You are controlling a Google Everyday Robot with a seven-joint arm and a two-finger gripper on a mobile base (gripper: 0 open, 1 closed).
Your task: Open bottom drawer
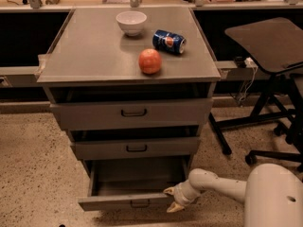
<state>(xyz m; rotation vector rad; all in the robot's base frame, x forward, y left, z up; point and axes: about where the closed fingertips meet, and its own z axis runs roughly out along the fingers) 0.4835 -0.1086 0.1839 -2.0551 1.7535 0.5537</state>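
Observation:
The bottom drawer [124,202] of the grey metal cabinet is pulled out, its grey inside showing, with a small dark pull handle [140,204] in the middle of its front. My gripper [171,198] is at the right end of the drawer front, its pale fingertips [174,207] pointing left and down beside the drawer's right corner. The white arm runs from there to the lower right. The middle drawer [136,148] and top drawer [132,113] stand slightly open above.
On the cabinet top [85,51] sit a white bowl [131,21], a blue can [169,41] on its side and a red apple [150,61]. An office chair with a side table [265,41] stands at the right. Speckled floor lies to the left.

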